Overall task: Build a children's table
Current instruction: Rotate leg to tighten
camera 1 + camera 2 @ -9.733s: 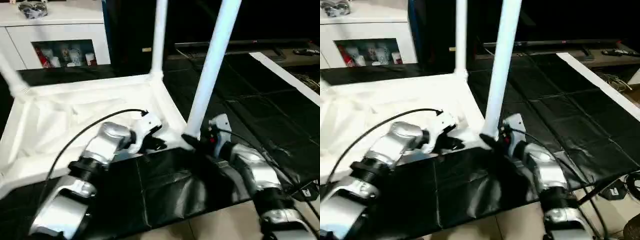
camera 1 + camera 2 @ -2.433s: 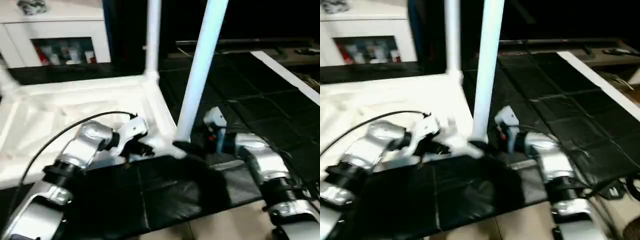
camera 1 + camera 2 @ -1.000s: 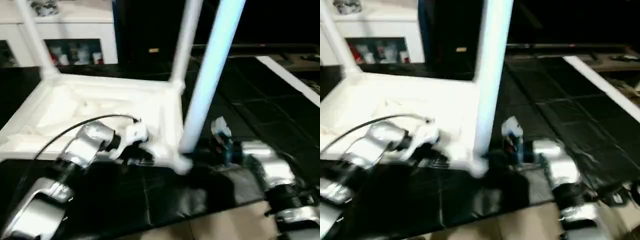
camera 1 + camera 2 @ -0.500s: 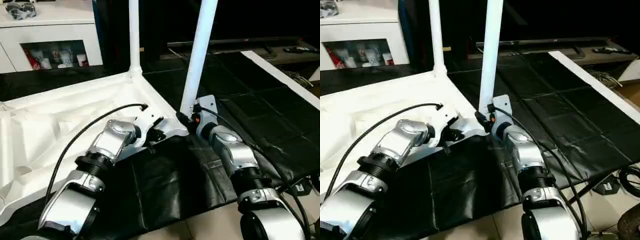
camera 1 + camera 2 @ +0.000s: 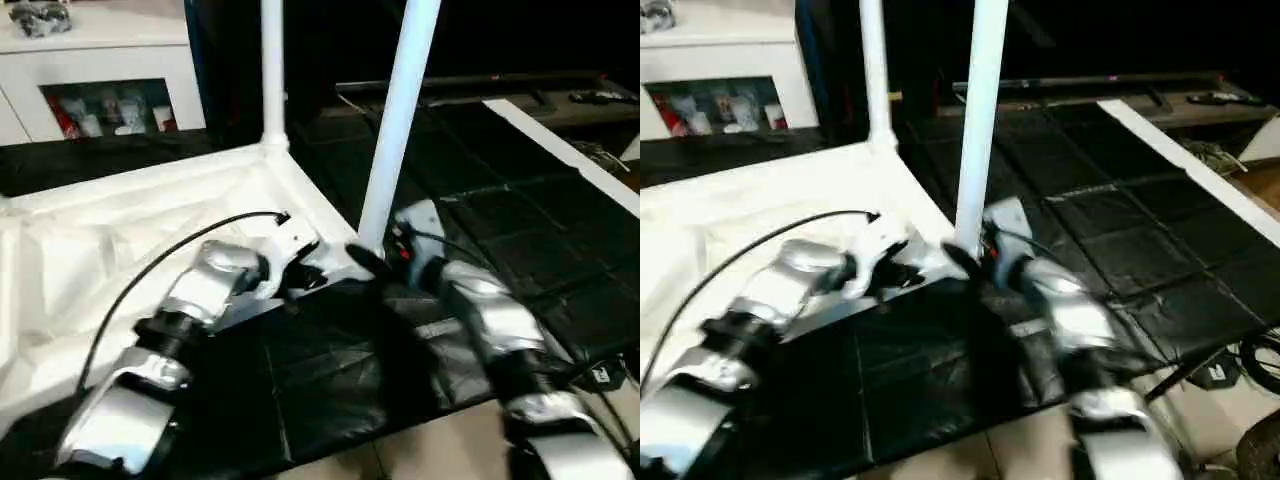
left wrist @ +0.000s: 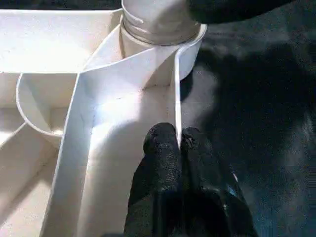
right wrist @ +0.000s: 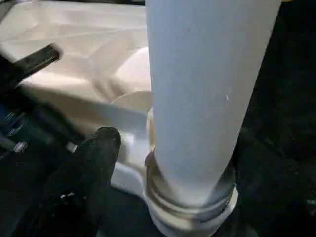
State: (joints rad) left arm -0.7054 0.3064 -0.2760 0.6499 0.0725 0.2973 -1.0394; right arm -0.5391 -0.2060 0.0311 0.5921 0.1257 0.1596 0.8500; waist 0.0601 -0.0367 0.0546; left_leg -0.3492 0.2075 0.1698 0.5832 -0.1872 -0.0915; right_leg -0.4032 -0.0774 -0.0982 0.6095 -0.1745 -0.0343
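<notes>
While left claw (image 6: 178, 140) pinches table rim (image 6: 175, 94), leg (image 7: 207, 89) stands socketed.

Your children's table (image 5: 150, 215) lay upside down, white ribbed underside up, two tapered legs (image 5: 398, 110) stood upright in near and far corner sockets (image 6: 163, 37)

Smooth white plastic table top (image 5: 120, 220) and legs (image 5: 398, 110), faintly glossy. Black sheet (image 5: 330, 370) beneath looks creased and slightly shiny. Forearms (image 5: 215, 275) are polished silver metal.
</notes>
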